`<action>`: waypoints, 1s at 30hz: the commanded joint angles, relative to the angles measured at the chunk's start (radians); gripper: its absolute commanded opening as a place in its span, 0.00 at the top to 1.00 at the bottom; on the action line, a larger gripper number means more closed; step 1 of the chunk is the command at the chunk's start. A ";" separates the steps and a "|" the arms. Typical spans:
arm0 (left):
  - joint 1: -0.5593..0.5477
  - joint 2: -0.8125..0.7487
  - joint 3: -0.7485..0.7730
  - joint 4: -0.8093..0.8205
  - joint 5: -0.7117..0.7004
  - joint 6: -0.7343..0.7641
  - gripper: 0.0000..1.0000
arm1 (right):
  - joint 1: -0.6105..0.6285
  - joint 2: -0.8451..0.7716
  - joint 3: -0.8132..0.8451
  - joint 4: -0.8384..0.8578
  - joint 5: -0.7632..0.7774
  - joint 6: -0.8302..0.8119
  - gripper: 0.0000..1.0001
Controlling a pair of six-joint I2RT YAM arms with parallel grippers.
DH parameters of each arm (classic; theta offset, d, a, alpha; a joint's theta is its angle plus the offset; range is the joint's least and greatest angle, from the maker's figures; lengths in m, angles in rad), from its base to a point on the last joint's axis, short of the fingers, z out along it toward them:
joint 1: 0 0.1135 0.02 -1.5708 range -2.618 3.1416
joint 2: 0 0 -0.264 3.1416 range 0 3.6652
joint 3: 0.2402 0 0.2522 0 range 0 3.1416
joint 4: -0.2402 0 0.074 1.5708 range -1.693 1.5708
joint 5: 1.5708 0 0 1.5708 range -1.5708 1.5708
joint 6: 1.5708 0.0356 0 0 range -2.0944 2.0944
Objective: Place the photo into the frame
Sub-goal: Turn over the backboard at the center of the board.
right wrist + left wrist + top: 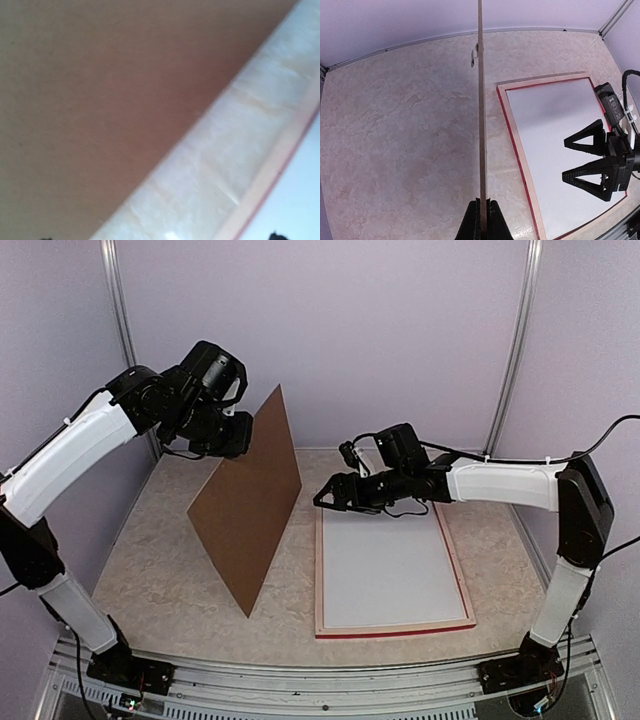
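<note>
Where it lies flat on the table (160, 560), right of centre in the top view, the frame (320, 580) shows a pale wood border with a thin red line along its inner lip and a red strip on its near edge. It is a tall rectangle, its long sides running away from the arm bases. The left wrist view gives the same pale rail (516, 150) with red just inside it.

Inside the frame a plain white sheet (390, 575) fills the opening from rail to rail (whether this is the photo lying face-down or some other sheet cannot be told).

Left of the frame and apart from it, a brown board (250, 500) stands tilted, with one lower corner on the table. The left gripper (235, 435) has its jaws clenched on the board's upper edge. From the left wrist the board appears edge-on as a thin line (481, 100) rising out of the pinched jaws (482, 205).

The right gripper (330, 495) hovers over the frame's far left corner with its jaws released and spread wide, grasping nothing. It points toward the board, whose brown face (90, 90) fills most of the right wrist view.

Counted: one frame, one white sheet, one brown board, two grippers.
</note>
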 commanded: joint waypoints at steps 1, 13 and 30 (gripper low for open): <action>-0.013 -0.019 0.051 -0.003 -0.096 -0.033 1.00 | -0.014 -0.058 -0.061 -0.055 0.043 0.003 0.07; -0.060 0.024 -0.040 0.078 -0.071 -0.072 1.00 | -0.020 -0.084 -0.125 0.001 0.032 0.058 0.07; -0.141 0.072 -0.080 0.252 0.093 -0.107 0.54 | -0.051 -0.131 -0.072 -0.006 0.012 0.142 0.06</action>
